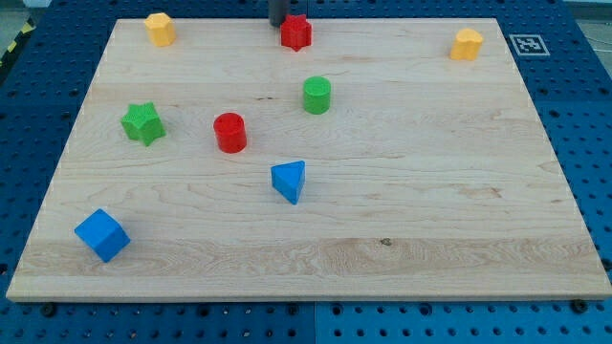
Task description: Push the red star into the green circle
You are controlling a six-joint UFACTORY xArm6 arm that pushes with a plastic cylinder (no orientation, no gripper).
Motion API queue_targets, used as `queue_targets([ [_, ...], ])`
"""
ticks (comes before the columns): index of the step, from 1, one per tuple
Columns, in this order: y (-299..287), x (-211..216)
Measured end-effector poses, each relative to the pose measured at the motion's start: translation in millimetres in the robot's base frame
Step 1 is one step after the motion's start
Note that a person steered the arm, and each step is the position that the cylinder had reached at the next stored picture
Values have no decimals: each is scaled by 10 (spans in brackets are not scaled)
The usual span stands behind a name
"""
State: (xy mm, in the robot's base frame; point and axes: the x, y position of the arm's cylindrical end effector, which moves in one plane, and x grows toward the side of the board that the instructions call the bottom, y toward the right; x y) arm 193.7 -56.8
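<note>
Up at the view's top edge, my tip (277, 25), the lower end of a straight dark rod, stands just to the left of the red star-shaped block (296, 32), so close that they look to be touching, though the exact contact cannot be made out. No claw shows anywhere, only this plain rod, so there is nothing clenched, released or grasping to report.

The red star sits near the top middle of the pale wooden table (430, 191), close to its far edge. The green circular block (317, 95), a short upright cylinder, lies below the star and slightly to the view's right of it, apart from it with bare wood between them.

A red cylinder block (230, 132) stands lower and to the left of the green circle. A green star-shaped block (142, 123) rests further left, near the table's left side. A blue triangular block (290, 181) lies below the red cylinder, toward the middle of the table. A blue cube (101, 234) sits near the bottom left corner. Two yellow blocks occupy the top corners: a yellow block at the top left (160, 29) and a yellow block at the top right (467, 44), their shapes hard to tell exactly. Around the table runs a blue perforated base (583, 105).
</note>
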Motion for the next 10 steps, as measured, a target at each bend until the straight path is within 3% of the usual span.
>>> queue_targets([
  [3, 310, 112],
  [5, 623, 646],
  [6, 627, 826],
  [8, 409, 726],
  [10, 298, 890],
])
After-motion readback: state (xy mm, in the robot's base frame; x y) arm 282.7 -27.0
